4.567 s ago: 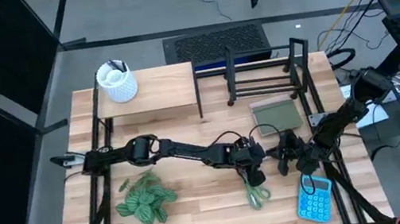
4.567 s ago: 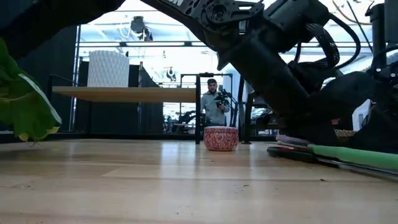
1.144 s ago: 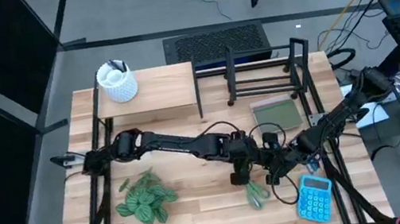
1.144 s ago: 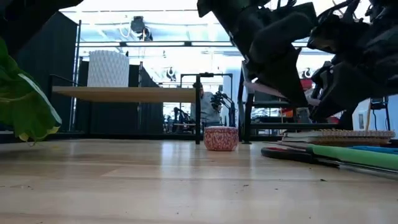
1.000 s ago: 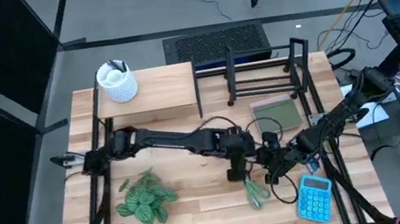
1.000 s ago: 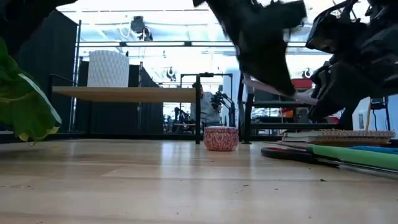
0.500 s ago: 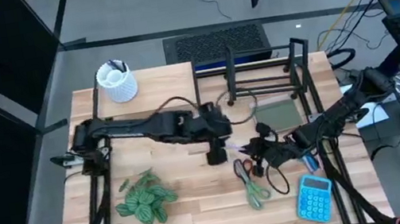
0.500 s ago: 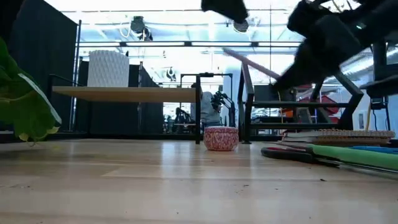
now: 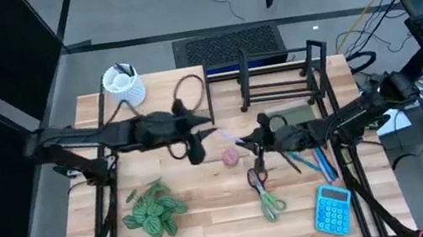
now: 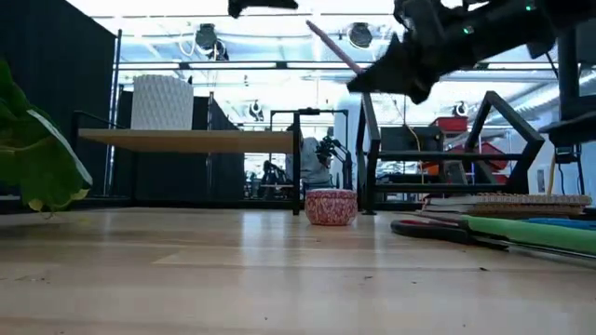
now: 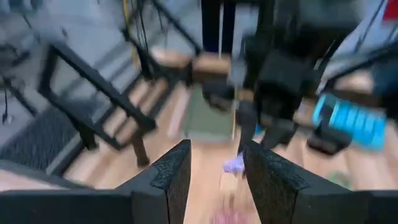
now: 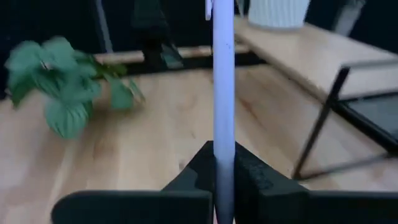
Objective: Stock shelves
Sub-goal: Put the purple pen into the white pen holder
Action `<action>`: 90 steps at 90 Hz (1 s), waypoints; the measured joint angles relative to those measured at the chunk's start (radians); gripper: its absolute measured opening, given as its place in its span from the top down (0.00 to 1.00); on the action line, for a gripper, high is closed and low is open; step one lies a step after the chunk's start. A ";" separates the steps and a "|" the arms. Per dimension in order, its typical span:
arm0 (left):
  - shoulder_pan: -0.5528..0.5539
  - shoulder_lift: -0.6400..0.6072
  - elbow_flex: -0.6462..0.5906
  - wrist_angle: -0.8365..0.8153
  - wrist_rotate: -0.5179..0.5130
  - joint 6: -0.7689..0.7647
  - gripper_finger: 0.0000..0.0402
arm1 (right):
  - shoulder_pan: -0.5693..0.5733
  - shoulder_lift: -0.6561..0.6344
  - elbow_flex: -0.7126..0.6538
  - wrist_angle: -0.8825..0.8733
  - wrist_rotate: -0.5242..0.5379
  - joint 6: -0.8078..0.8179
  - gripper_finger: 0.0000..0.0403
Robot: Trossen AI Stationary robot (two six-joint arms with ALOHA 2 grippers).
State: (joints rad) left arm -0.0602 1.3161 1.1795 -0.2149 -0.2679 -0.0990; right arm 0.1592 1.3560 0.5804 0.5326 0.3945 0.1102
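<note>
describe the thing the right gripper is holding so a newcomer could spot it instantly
Start at the black wire rack at the table's back right; just in front of it the right gripper hangs above the table. A thin pale lilac pen is pinched between its fingers. Unlike the scissors and pens lying nearby, it is off the table.

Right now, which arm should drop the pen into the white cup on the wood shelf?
Left. The right gripper is shut on the pale purple pen, above mid-table. The left gripper is open and empty, nearer the white cup on the wooden shelf; using it would probably need a handover.
</note>
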 joint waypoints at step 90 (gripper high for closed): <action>0.062 0.138 -0.174 0.659 0.323 0.059 0.80 | -0.053 0.000 -0.001 0.265 -0.236 -0.024 0.99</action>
State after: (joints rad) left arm 0.0015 1.4536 1.0058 0.4440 0.0547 -0.0395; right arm 0.1058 1.3560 0.5797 0.7978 0.1581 0.0861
